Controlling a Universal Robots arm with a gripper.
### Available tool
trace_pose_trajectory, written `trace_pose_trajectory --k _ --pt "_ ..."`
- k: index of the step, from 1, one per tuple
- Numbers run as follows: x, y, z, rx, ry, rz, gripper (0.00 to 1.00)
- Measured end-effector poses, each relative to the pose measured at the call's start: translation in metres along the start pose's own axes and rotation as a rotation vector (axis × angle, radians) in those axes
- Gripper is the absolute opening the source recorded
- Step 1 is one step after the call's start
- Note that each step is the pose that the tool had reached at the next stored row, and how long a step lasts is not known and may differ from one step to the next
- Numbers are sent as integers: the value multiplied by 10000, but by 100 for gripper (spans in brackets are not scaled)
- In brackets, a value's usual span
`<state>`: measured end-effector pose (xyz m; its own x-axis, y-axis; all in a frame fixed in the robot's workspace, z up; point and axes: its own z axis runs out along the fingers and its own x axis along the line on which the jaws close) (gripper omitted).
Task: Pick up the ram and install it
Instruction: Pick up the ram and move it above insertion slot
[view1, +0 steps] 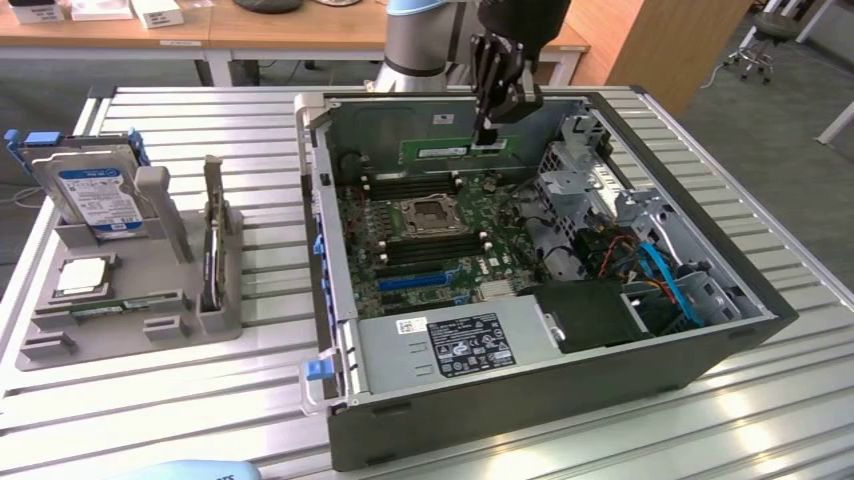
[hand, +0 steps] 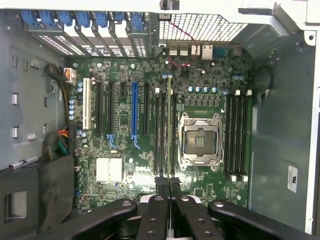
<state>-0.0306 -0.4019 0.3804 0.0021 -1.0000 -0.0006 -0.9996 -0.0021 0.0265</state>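
Two ram sticks (view1: 451, 150) (view1: 118, 306), one hard drive (view1: 96, 190), one processor (view1: 83, 275)

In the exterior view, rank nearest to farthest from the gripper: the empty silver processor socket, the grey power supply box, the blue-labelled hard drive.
From the gripper, shut on the thin green ram:
1. Empty silver processor socket, middle of the motherboard.
2. Grey power supply box, at the case's near end.
3. Blue-labelled hard drive, outside the case, on the exterior view's left.

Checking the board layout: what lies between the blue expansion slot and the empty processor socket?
One black expansion slot, then a bank of black memory slots, in the wrist view.
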Motion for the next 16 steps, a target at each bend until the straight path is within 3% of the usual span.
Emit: trace_pose_trajectory --k 3,4,16 --pt "0 1 9 -189 3 2 12" --pt "0 1 10 -214 5 2 12" --pt "1 -23 10 -215 1 3 12"
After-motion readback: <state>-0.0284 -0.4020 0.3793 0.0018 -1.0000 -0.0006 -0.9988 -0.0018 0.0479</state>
